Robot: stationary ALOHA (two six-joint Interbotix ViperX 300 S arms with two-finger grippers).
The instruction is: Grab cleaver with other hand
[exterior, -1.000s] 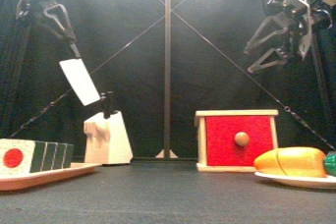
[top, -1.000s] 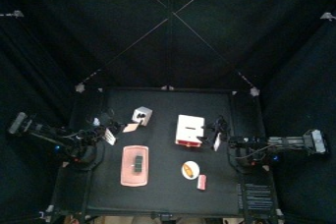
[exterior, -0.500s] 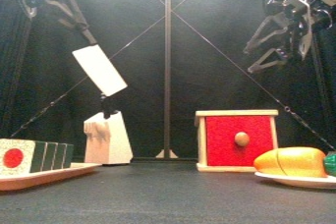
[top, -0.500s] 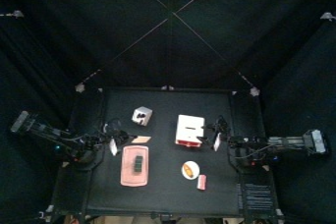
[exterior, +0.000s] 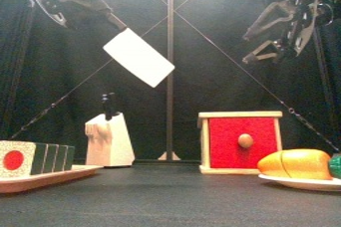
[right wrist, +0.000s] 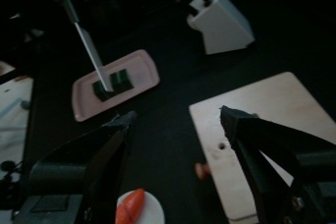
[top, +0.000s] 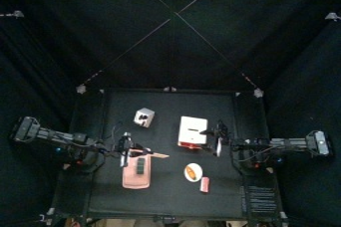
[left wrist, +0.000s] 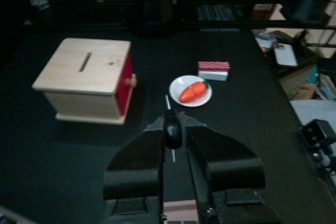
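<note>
Moved: cleaver, a small flat toy with a pale oblong blade and short dark handle point(exterior: 139, 57), is riding higher and nearer the red-fronted wooden box point(exterior: 241, 142) than a second ago, when it was hanging low beside the white knife block point(exterior: 111, 138); blade face is now turning toward the front camera.
Cleaver place: in the air, above and to the left of the red-fronted box in the front view, well clear of the bench point(exterior: 160, 196).
Left fingers point(left wrist: 175, 135): partly closed, pinching the cleaver by its handle; blade is showing edge-on between them.
Right fingers point(right wrist: 178, 140): spread wide, holding nothing, hovering above the box and touching nothing.
Step in hand: left arm is presenting the cleaver toward the middle for a handover.
Next move calls for: right fingers coming across to a free part of the cleaver and closing before the left lets go; the thin blade is likely to slip if taken by its flat.
</note>
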